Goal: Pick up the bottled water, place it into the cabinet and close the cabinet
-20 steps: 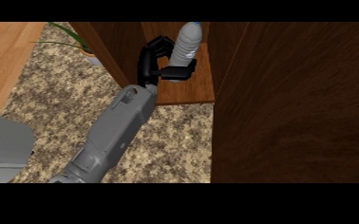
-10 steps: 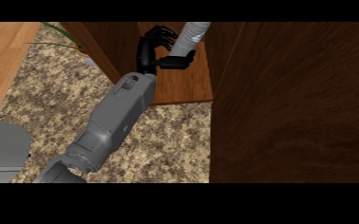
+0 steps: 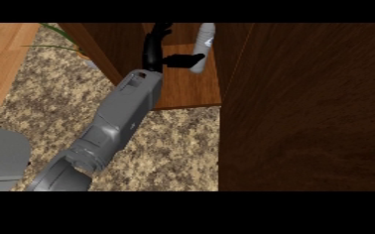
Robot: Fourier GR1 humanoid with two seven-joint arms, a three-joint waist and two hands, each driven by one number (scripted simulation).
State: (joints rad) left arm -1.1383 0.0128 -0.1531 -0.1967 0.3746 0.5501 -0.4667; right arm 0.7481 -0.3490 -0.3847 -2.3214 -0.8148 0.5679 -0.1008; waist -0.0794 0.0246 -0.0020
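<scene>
**Progress check: bottle inside cabinet, door not yet shut**

Left hand (image 3: 155, 49) is inside the cabinet opening, at the end of a grey forearm that comes in from the view's lower left. Fingers (image 3: 158, 31) are straightened and spread, pointing toward the cabinet's back. They are not wrapped round anything. The thumb sticks out sideways and its tip touches, or sits just beside, the bottled water (image 3: 204, 45). I cannot tell which. I read this as a hand let go, not a grasp.

The bottled water is within the cabinet, near its back and to the right of the hand. It appears to stand on the shelf board (image 3: 192, 87). Its lower end looks set on the wood, though the steep view makes any tilt hard to judge.

The cabinet door (image 3: 293, 114) is swung open, a dark panel on the right side of the opening. A speckled rug (image 3: 176, 148) lies in front of the cabinet, and plant leaves (image 3: 62, 42) show outside its left wall. Right hand is not visible.

Judged status:
- Pick-up: done.
- Placing: done or all but done.
- Remaining: draw the hand clear of the cabinet without knocking the bottle.
- Remaining: swing the door shut.
</scene>
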